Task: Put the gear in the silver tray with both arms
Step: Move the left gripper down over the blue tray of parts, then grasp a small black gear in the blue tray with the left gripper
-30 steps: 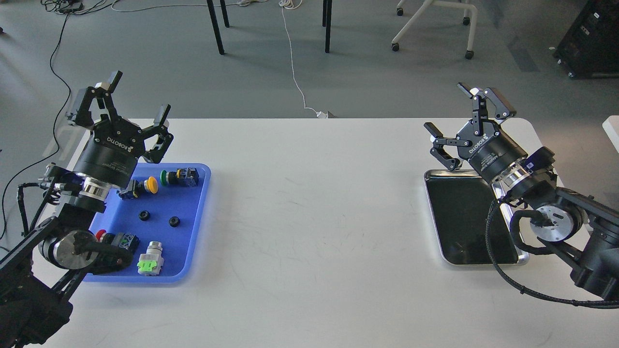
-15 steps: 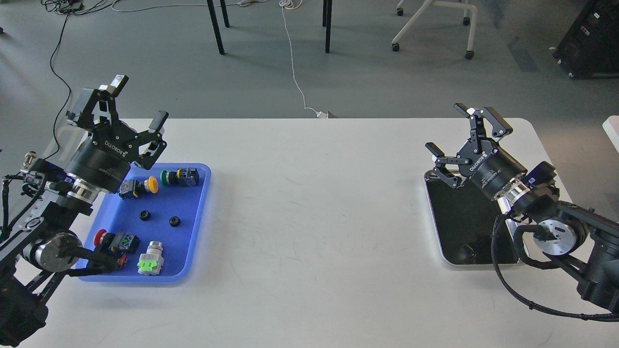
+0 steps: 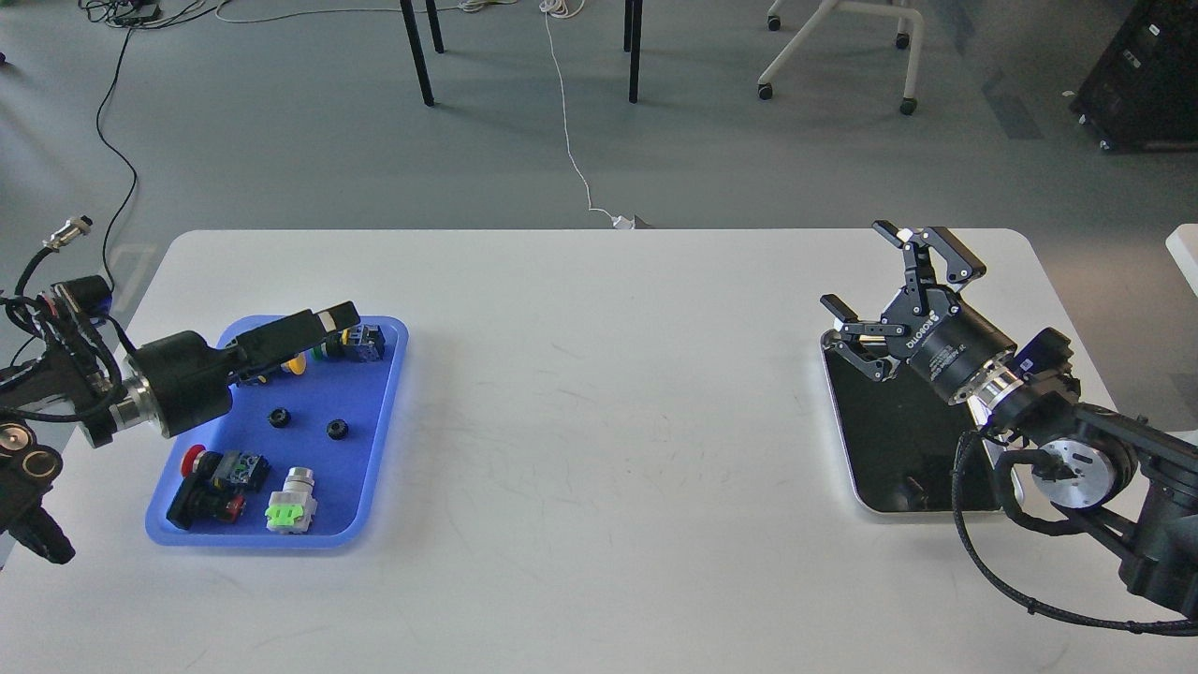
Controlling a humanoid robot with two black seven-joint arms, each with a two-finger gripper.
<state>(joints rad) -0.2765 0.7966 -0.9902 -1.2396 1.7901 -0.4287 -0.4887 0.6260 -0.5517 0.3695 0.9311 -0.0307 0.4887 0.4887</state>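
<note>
The silver tray [image 3: 903,440] is seen at the tabletop's [image 3: 599,421] three o'clock side, empty-bottomed and dark. Above its far end the right pincer [image 3: 889,281] is held wide open, gripping nothing. At nine o'clock, the left pincer [image 3: 323,323] is seen edge-on over the blue tray [image 3: 374,440]; its opening cannot be told

Bright even daylight, soft shadows, seemingly sharp.

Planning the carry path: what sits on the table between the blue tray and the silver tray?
Nothing: in the head view, only bare white table lies between the blue tray and the silver tray.
</note>
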